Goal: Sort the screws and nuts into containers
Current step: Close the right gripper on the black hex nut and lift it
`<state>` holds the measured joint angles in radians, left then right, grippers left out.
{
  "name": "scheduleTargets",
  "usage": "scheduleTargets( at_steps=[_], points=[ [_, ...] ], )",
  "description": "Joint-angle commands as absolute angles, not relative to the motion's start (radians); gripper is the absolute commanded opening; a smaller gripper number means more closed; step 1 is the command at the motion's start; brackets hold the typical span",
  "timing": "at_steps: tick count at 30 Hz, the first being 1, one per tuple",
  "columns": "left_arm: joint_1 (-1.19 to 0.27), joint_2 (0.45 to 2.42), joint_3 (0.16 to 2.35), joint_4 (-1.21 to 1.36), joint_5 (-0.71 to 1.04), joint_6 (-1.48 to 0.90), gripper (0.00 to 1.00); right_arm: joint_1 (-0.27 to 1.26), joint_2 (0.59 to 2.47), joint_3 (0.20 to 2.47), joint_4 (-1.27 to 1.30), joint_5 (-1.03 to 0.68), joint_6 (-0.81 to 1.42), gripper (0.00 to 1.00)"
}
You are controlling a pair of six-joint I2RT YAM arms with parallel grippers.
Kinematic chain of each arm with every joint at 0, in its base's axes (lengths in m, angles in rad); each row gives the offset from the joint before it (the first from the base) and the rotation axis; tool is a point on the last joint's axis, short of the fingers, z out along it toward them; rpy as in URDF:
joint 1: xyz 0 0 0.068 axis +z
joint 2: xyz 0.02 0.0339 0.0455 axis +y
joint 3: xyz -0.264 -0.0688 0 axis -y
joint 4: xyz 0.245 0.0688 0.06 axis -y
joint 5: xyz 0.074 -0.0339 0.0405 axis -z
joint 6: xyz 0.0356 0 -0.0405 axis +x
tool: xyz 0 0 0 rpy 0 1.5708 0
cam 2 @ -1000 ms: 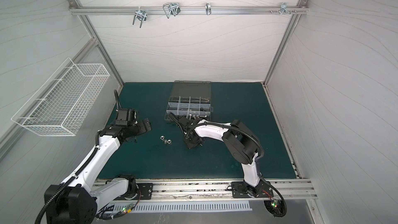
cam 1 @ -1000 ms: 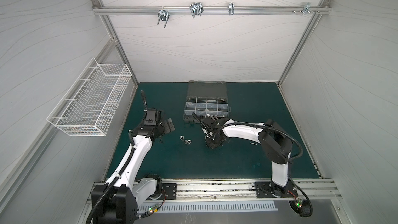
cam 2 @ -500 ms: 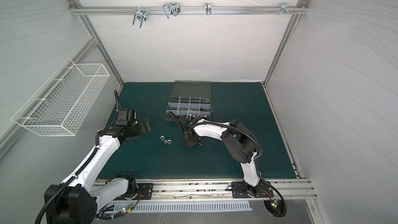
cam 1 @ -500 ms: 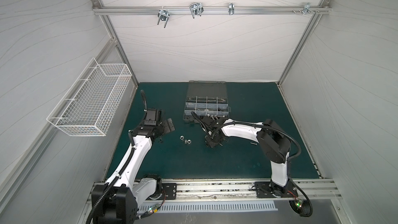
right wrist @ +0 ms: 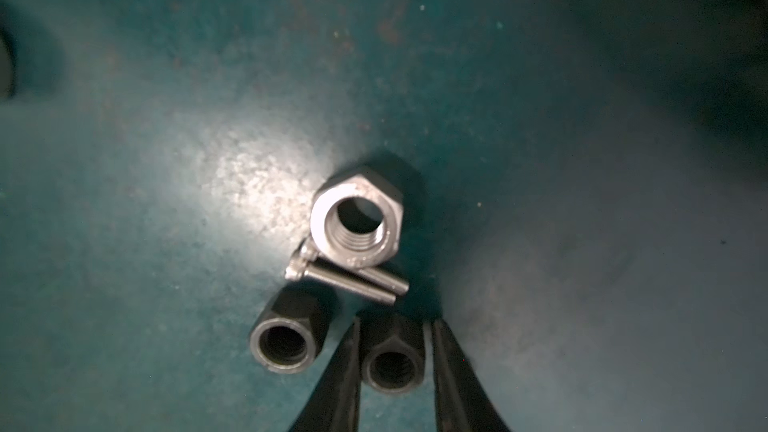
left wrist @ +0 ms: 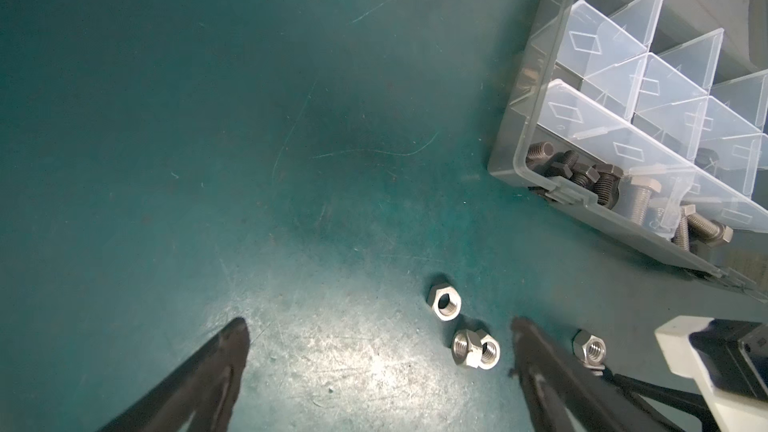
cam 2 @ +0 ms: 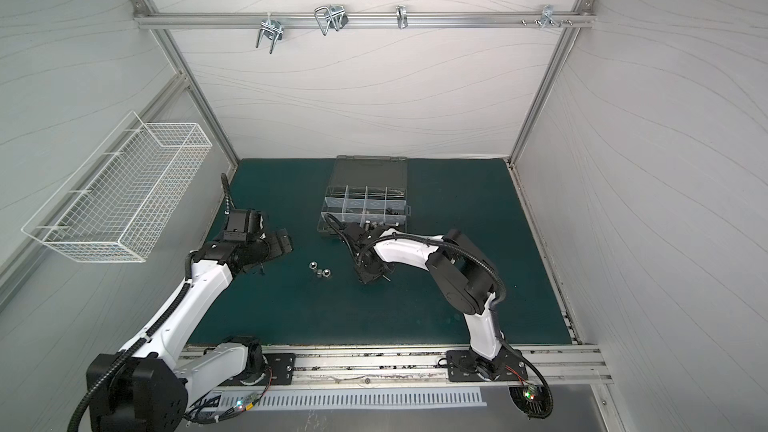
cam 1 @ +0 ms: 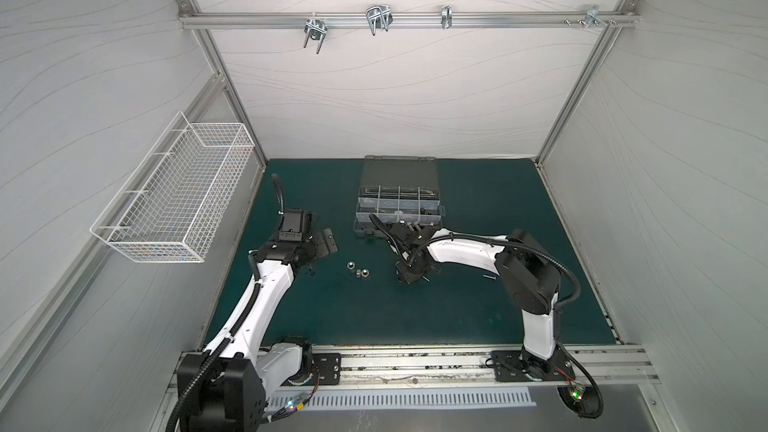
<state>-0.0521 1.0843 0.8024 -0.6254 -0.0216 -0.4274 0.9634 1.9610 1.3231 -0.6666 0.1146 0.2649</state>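
Observation:
In the right wrist view my right gripper (right wrist: 394, 324) is open around a black nut (right wrist: 392, 363) standing on the green mat. A second black nut (right wrist: 289, 338) sits beside it. Two thin silver screws (right wrist: 349, 280) lean against a silver nut (right wrist: 357, 222) just ahead. My left gripper (left wrist: 378, 328) stands open low over the mat. Silver nuts (left wrist: 444, 303) lie between and ahead of its fingers, and one more nut (left wrist: 589, 351) lies outside them. In both top views these nuts (cam 1: 357, 270) (cam 2: 320, 270) lie between the two arms. The containers (cam 1: 399, 205) (cam 2: 365, 205) lie open behind; one compartment holds bolts (left wrist: 590, 176).
A white wire basket (cam 1: 178, 193) hangs on the left wall. Silver hooks (cam 1: 378, 20) hang from the rail at the back. A lone thin screw (cam 1: 489, 277) lies on the mat under the right arm. The case's lid (cam 1: 399, 170) lies flat behind the compartments.
The right gripper's fingers have narrowed around the black nut, and its arm has shifted slightly. The left arm has not moved.

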Motion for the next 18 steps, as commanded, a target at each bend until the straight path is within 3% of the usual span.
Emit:
scheduleTargets(
  at_steps=[1,14,18],
  points=[
    [-0.043,1.087,0.848,-0.632,-0.023,-0.442,0.99,0.955,1.997,1.271,-0.688,0.094,0.272,0.24],
    [-0.039,1.091,0.851,-0.631,-0.020,-0.444,0.99,0.914,1.918,1.282,-0.694,0.076,0.272,0.01],
    [-0.039,1.088,0.854,-0.634,-0.023,-0.445,0.99,0.871,1.890,1.294,-0.689,0.038,0.266,0.00]
  ],
)
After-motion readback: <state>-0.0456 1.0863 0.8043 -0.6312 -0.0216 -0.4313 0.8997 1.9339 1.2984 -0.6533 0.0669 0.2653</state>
